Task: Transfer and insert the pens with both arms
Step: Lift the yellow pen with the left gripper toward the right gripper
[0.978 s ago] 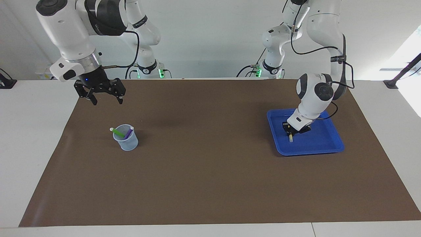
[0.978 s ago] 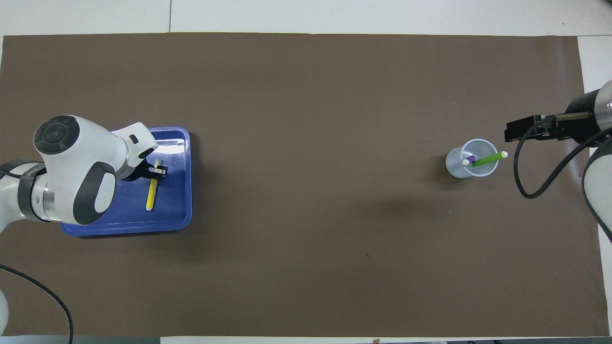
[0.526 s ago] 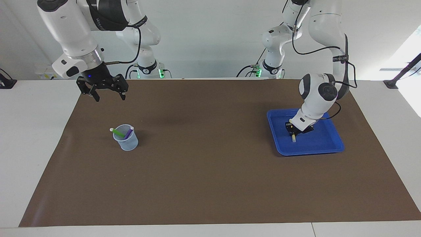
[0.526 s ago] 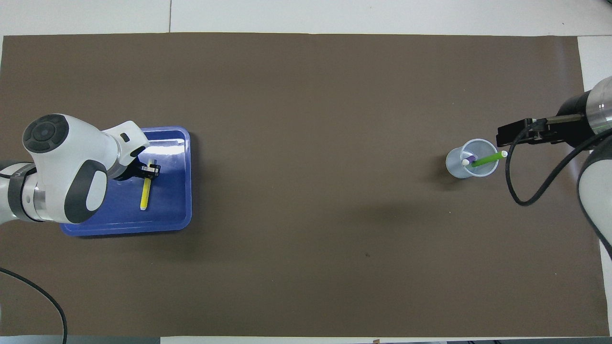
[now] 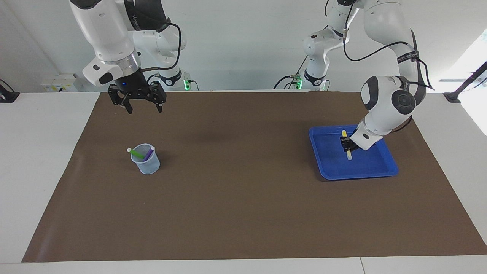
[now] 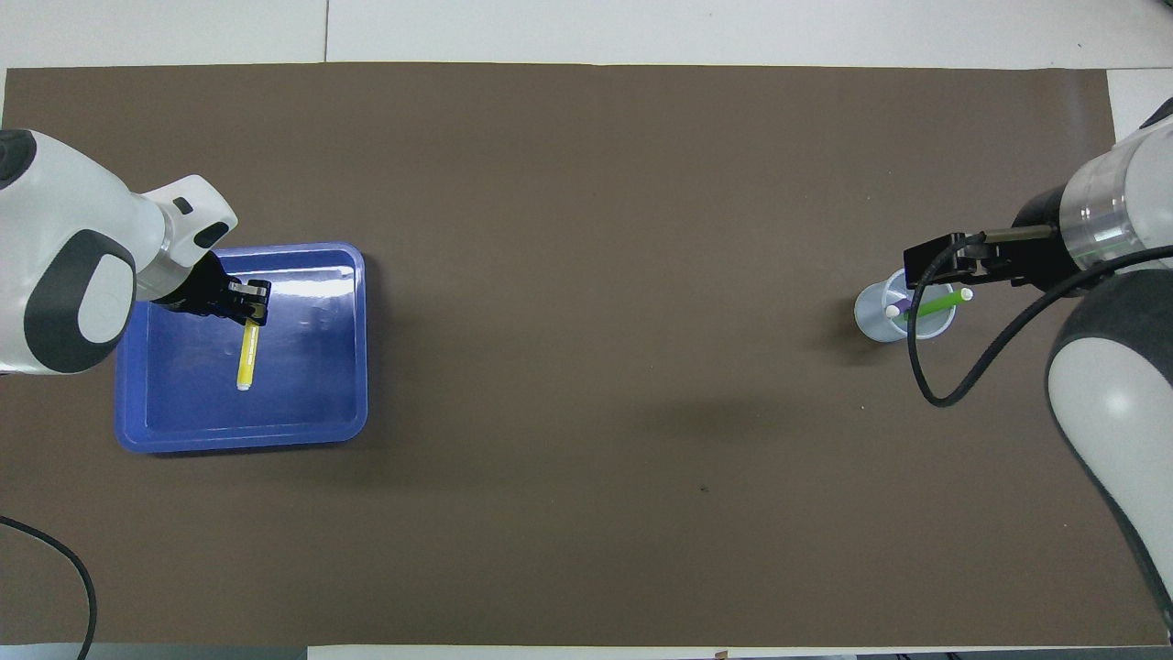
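My left gripper is shut on the yellow pen and holds it nearly flat, just over the blue tray. In the overhead view this gripper and the yellow pen are over the tray. The green pen and the purple pen stand slanted in a clear plastic cup. My right gripper is open and empty, raised high over the mat by the cup. In the overhead view it overlaps the cup's rim.
A brown mat covers most of the white table. The tray lies toward the left arm's end, the cup toward the right arm's end. A black cable loops down from the right arm beside the cup.
My left gripper has lifted the yellow pen off the tray floor. My right gripper has risen and swung toward the table's middle, staying open.
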